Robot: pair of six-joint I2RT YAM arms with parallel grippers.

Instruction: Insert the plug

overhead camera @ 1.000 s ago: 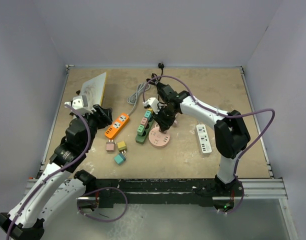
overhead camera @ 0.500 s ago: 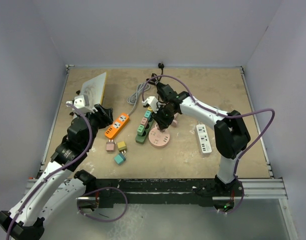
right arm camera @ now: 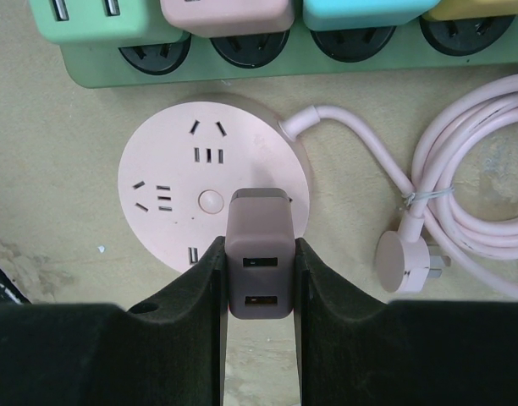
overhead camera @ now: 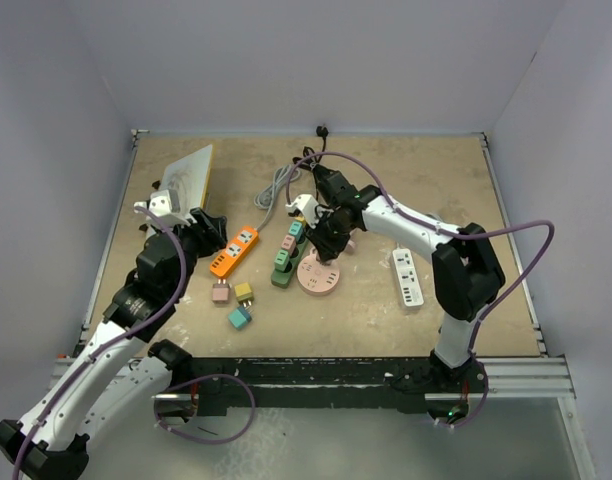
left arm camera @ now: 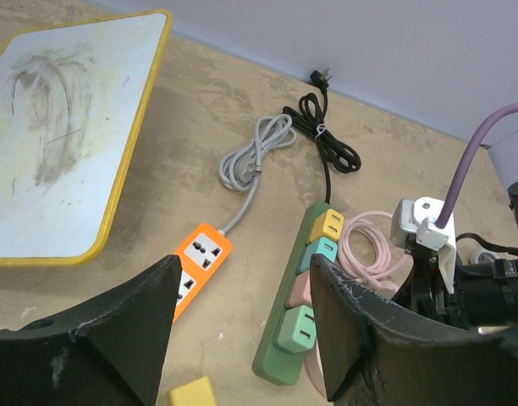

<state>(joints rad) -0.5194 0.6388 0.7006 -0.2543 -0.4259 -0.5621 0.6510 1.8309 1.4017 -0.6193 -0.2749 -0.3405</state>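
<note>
Our right tool (right arm camera: 257,254) is clenched on the plug (right arm camera: 259,275), a mauve block at lower centre of the wrist view, over the lower rim of the round pink socket (right arm camera: 174,169). We cannot tell whether it touches. Our left tool (left arm camera: 242,283) hangs released at centre left, near the orange strip (left arm camera: 200,262) on the tabletop (left arm camera: 200,110).

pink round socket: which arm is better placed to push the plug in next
Right. The right gripper is shut on the mauve plug, right at the pink round socket. The left gripper is open and empty, off by the orange power strip.
</note>
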